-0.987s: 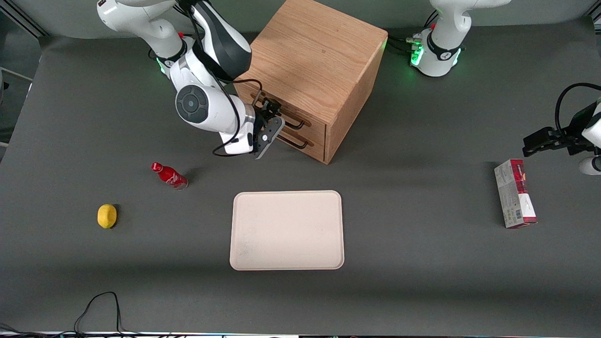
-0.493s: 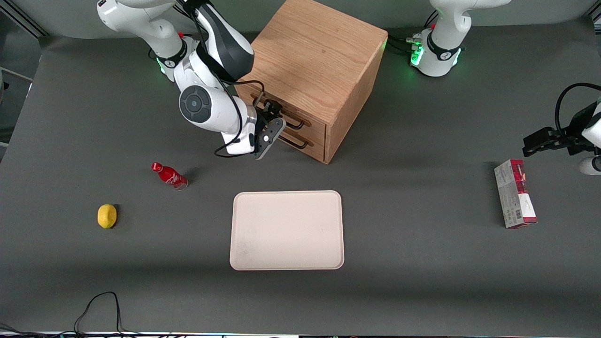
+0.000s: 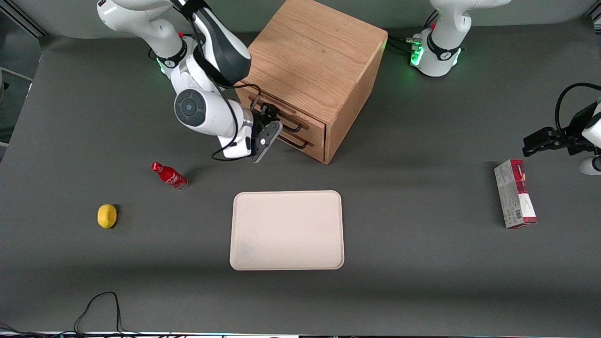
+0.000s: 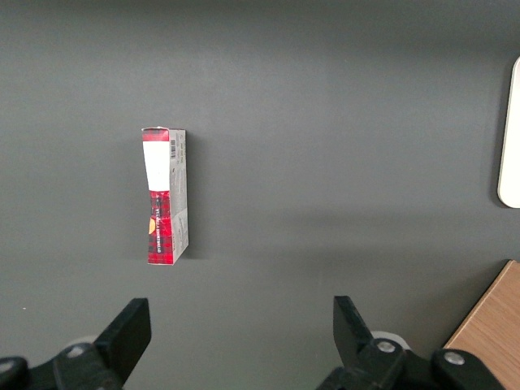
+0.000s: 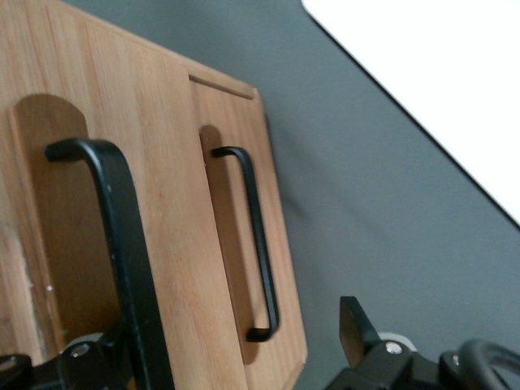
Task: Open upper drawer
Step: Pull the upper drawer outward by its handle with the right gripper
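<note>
- Cream tray (image 3: 287, 230) lies low at frame centre on the grey worktop (image 3: 422, 263).
- Above it, the pincer (image 3: 270, 123), fingers spread, straddles the upper drawer (image 3: 281, 114)'s black handle (image 5: 122, 244) on the oak cabinet (image 3: 319, 61), upper centre.

The working right arm reaches down from its base, its white forearm bent at the round grey-capped joint and the wrist angled toward the front of the cabinet. A black cable loops along the wrist. The end effector (image 3: 271, 123) sits right at the upper drawer's handle (image 5: 122, 244), level with it and well above the table. In the wrist view its two dark fingers (image 5: 354, 327) stand apart, with the handle bar passing close by one of them.
</note>
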